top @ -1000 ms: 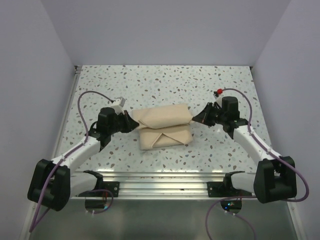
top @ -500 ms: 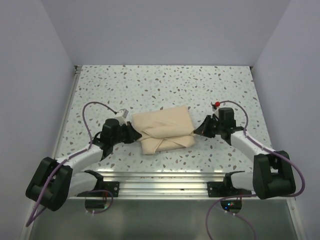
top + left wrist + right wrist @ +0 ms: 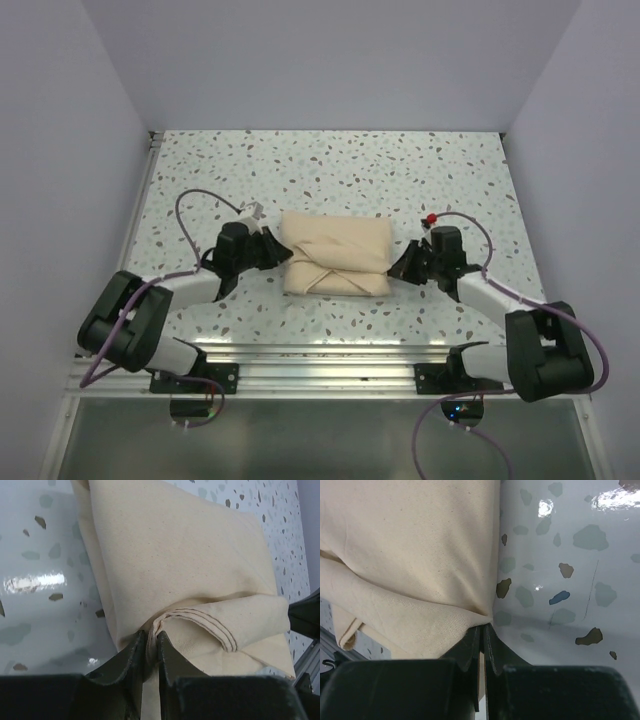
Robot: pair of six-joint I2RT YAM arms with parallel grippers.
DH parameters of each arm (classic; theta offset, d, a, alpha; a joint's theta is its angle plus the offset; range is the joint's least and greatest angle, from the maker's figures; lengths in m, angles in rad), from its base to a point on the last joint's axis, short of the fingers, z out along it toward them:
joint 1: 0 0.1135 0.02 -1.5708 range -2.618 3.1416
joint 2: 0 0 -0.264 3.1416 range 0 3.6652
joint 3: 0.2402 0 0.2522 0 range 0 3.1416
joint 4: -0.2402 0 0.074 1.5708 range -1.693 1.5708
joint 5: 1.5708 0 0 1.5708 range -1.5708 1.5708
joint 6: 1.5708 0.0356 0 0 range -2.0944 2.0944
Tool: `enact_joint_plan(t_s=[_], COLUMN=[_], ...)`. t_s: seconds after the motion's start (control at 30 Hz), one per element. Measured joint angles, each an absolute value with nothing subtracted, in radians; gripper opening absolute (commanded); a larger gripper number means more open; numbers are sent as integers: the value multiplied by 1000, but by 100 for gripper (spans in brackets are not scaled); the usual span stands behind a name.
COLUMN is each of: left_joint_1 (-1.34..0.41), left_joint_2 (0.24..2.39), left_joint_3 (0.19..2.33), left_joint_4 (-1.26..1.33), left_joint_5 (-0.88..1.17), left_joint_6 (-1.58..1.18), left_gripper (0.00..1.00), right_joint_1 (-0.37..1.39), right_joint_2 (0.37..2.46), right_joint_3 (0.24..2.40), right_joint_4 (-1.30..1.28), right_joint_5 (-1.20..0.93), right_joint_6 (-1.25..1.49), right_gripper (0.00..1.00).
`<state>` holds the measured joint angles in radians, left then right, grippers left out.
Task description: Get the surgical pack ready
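The surgical pack (image 3: 336, 256) is a tan-beige cloth bundle folded like a pillow, lying on the speckled table between the two arms. My left gripper (image 3: 281, 250) is shut on a fold of cloth at the bundle's left edge; in the left wrist view the cloth (image 3: 180, 570) runs up from between the gripper (image 3: 151, 639). My right gripper (image 3: 397, 266) is shut on the cloth at the bundle's right edge, with cloth (image 3: 405, 555) pinched between the gripper (image 3: 482, 630). Tray, instruments and packets are hidden inside the bundle.
The speckled table (image 3: 330, 170) stretches behind the bundle to the back wall. A metal rail (image 3: 320, 360) runs along the near edge by the arm bases. Side walls stand left and right.
Both grippers moved down with the cloth. The bundle now lies flatter and squarer, its folded flap at the front.
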<state>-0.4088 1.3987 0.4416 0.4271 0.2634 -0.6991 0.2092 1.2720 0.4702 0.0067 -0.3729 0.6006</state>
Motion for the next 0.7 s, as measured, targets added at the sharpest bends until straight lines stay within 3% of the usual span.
enact_joint_plan(t_s=[0.37,0.47,0.63,0.7], left_joint_1=[-408,-413,-422,-424], left_joint_2=[1793,1875,1917,1913], left_joint_3=[802,909,983,989], left_joint_4=[536,524,482,451], left_joint_5=[222,221,205,181], left_joint_6=[-715,-715,-702,-684], left_gripper=[12,15,40,45], right_joint_1=[329,387,426,428], right_joint_2=[1121,1082,1037,1016], right_joint_3=[379,368,368,370], right_joint_4=[-9,-23,-64,-106], right_joint_5=[-275,-252,-230,-219], right_joint_6=[650,668,680,673], right_gripper=[0,1,30,42])
